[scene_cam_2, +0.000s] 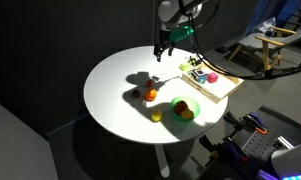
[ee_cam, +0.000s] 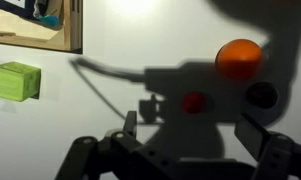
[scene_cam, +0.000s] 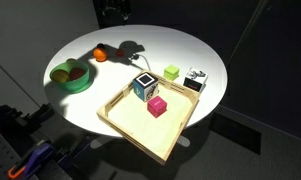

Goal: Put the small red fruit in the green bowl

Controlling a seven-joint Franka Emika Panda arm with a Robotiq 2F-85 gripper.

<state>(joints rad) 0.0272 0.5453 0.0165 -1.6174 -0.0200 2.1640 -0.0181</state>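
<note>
Your arm shows pale grey-white rounded links with darker joints and a teal-green patch near the wrist, ending in a black end effector whose dark, angular fingers and jointed linkages line the lower edge of your wrist view.

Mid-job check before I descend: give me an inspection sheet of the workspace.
Surface: round white table, strong gripper shadow across it.
Job's things: small red fruit on the table near the orange fruit, not touching; green bowl apart from both, something orange already in it.
Clutter: wooden tray holding a pink cube and a patterned cube; green cube and another cube on the table beside the tray.
Grippers: gripper raised above the table, jaws open, empty.
Cables: cables hang off the arm.
Surroundings: dark room; wooden furniture beyond the table.
</note>
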